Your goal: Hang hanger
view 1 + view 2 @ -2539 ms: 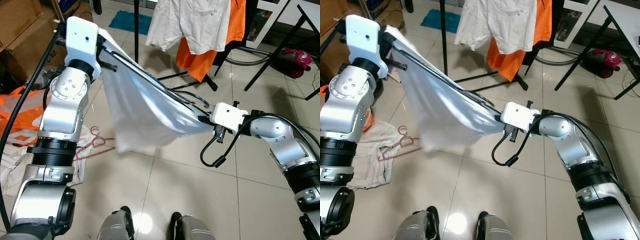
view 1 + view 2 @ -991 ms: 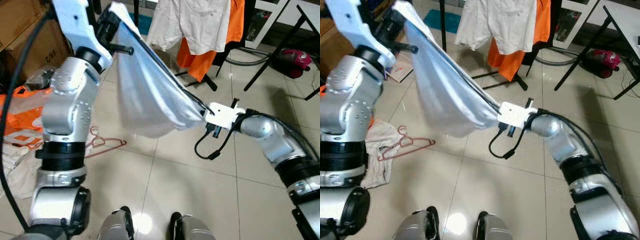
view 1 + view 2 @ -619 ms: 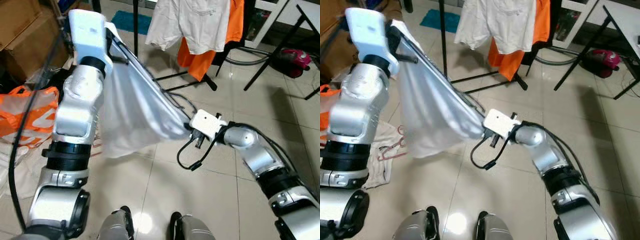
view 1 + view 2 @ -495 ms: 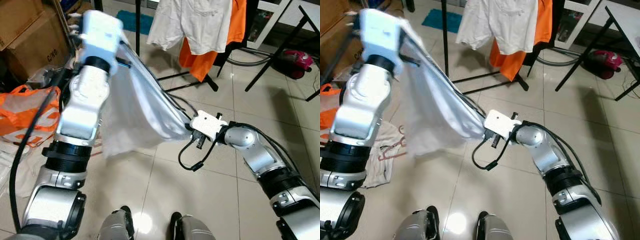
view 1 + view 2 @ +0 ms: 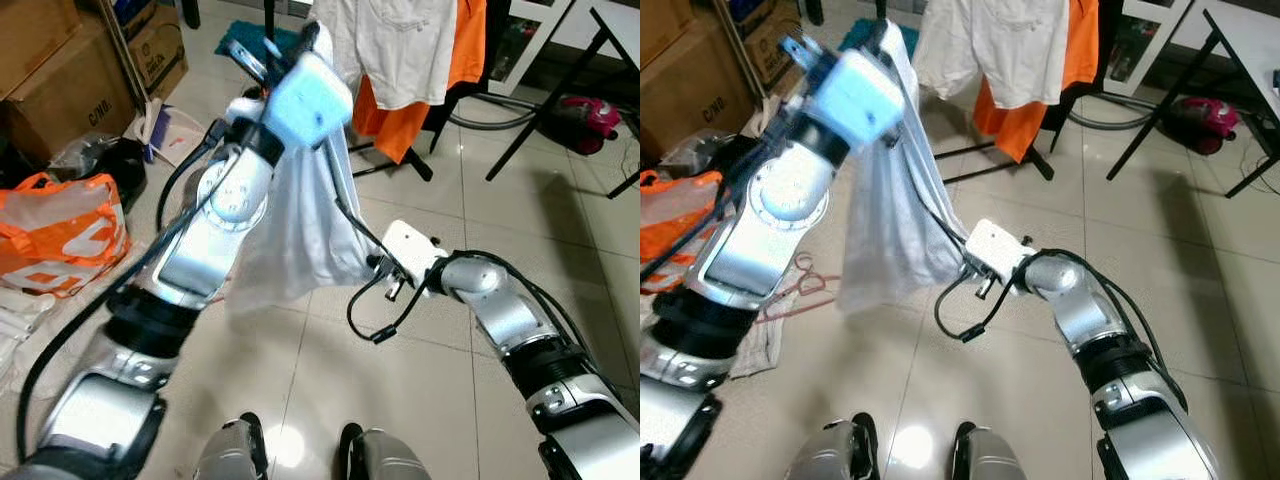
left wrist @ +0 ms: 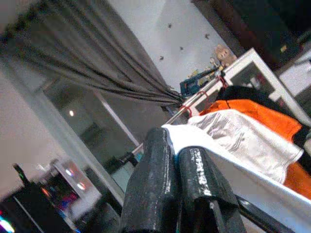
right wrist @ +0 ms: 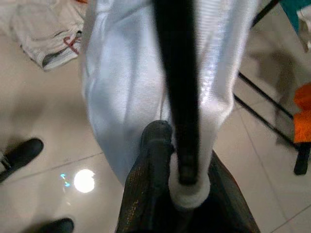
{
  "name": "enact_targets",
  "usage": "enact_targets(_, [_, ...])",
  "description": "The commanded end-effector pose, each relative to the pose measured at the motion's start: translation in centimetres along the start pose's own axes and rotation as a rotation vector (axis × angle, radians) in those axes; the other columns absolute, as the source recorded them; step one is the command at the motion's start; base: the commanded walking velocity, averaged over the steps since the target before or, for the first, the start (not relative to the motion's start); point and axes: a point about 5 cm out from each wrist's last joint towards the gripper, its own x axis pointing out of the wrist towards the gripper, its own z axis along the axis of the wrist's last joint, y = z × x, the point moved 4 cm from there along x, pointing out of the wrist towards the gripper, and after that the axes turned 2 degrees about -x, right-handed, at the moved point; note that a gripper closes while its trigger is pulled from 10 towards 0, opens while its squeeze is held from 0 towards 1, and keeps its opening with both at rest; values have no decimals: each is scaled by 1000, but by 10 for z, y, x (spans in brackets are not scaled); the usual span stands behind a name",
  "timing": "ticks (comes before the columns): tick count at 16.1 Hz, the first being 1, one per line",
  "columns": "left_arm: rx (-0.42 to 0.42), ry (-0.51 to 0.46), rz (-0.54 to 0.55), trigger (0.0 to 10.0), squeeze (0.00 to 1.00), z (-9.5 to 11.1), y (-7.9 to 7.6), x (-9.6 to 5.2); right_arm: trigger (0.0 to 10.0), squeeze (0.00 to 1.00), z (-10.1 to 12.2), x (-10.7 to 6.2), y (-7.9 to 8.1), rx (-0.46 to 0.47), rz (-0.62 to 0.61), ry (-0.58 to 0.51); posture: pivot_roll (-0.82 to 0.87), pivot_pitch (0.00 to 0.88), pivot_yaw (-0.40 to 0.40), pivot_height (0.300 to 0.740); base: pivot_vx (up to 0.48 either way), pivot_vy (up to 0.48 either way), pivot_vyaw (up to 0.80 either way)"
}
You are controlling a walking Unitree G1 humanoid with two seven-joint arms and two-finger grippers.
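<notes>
On the far left of the floor lie an orange bag (image 5: 62, 228) and cardboard boxes (image 5: 52, 62), with a pink hanger (image 5: 800, 282) lying loose on a crumpled cloth by the robot's left side. The left gripper (image 6: 181, 160) is raised high toward the clothes rack (image 6: 192, 101); in its wrist view its jaws are clenched together on the top edge of the white garment (image 5: 305, 215), with a dark bar of the hanger (image 7: 176, 73) running just below them. The garment hangs down from there in a long fold, well off the floor. At its lower end the right gripper (image 7: 181, 182) has its jaws clamped on the garment's bunched corner and on the dark hanger bar that runs up through the cloth. Beyond and to the right, a pair of white shorts (image 5: 390, 45) and an orange shirt (image 5: 430, 85) already hang on the rack, and a pink vacuum (image 5: 592, 115) sits on the tiles at far right.

The step in hand looks like the carry: the loaded hanger is held between both grippers and lifted toward the rail, not yet hooked. The hook itself cannot be made out. The next move likely calls for bringing the upper end over the rail beside the hung clothes, setting the hook on it, then letting go with the lower gripper first so the cloth drops straight
</notes>
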Motion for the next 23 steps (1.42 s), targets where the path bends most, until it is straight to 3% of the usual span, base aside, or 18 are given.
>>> enact_targets(1, [-34, 37, -182, 0, 0, -9, -44, -12, 0, 0, 21, -4, -16, 39, -57, -87, -119, 181, -101, 740, 0, 0, 0])
enact_targets(2, [-95, 81, -162, 0, 0, -18, -40, -14, 0, 0, 19, -5, -18, 39, -66, -82, -120, 180, -101, 740, 0, 0, 0])
enact_targets(4, [-359, 286, -17, 0, 0, -59, -19, -23, 0, 0, 14, -9, -24, 44, -98, -65, -119, 178, -102, 740, 0, 0, 0])
enact_targets(6, [-581, 423, 179, 0, 0, -97, 9, -38, 0, 0, 14, -11, -29, 73, -122, -75, -119, 179, -106, 740, 0, 0, 0])
enact_targets(8, [-684, 464, 307, 0, 0, -115, 27, -48, 0, 0, 18, -12, -33, 131, -135, -102, -118, 181, -107, 740, 0, 0, 0])
enact_targets(9, [-622, 463, 311, 0, 0, -115, 32, -50, 0, 0, 18, -12, -34, 150, -139, -106, -119, 183, -111, 740, 0, 0, 0])
enact_targets(12, [-569, 471, 304, 0, 0, -116, 37, -53, 0, 0, 18, -12, -37, 169, -162, -108, -119, 183, -111, 740, 0, 0, 0])
enact_targets(17, [-573, 498, 328, 0, 0, -122, 40, -60, 0, 0, 19, -16, -50, 197, -198, -115, -110, 189, -116, 740, 0, 0, 0])
enact_targets(23, [-531, 495, 283, 0, 0, -120, 36, -59, 0, 0, 16, -20, -59, 181, -229, -102, -109, 190, -110, 740, 0, 0, 0])
